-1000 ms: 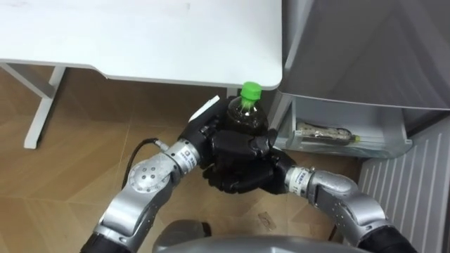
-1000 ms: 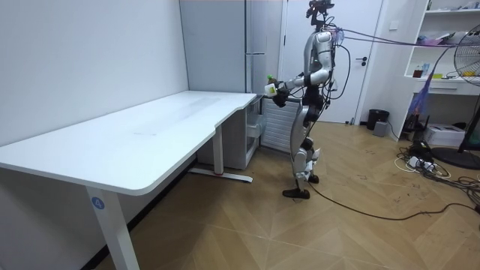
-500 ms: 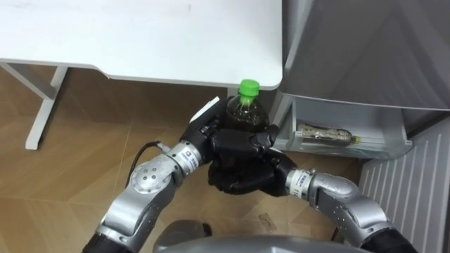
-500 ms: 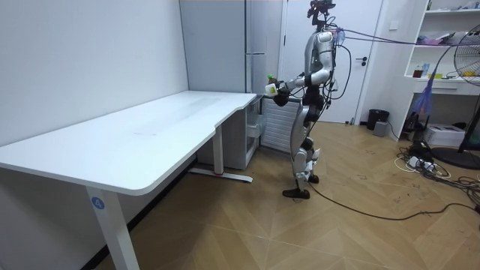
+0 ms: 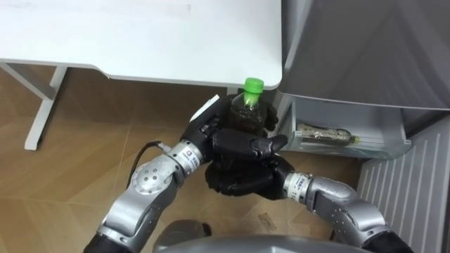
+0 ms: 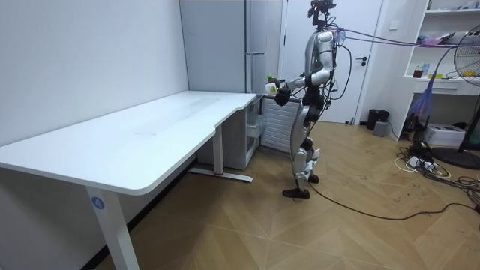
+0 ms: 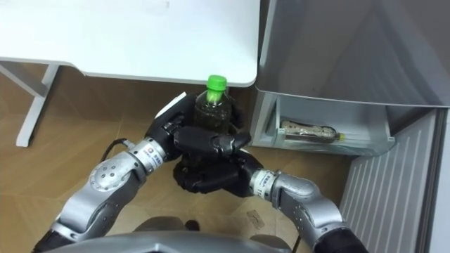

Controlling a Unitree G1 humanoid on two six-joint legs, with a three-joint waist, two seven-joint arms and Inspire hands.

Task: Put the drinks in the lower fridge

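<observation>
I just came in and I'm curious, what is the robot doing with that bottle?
The robot stands by the grey fridge, at the end of the white desk, holding a dark bottle with a green cap upright in front of its body. Its left robot hand wraps round the bottle, and its right robot hand clasps it from below. Beside the bottle, a low fridge compartment is open, with another bottle lying inside. The bottle is not in the fridge yet.

Bottle (image 5: 249, 116): clear plastic, dark liquid, green cap (image 5: 253, 86), upright, off the floor. Clasped by black fingers of left hand (image 5: 209, 135) & right hand (image 5: 242, 179), curled round lower body. Just off desk (image 5: 140, 35) corner, near grey fridge (image 5: 351, 49), by its open lower compartment.
</observation>
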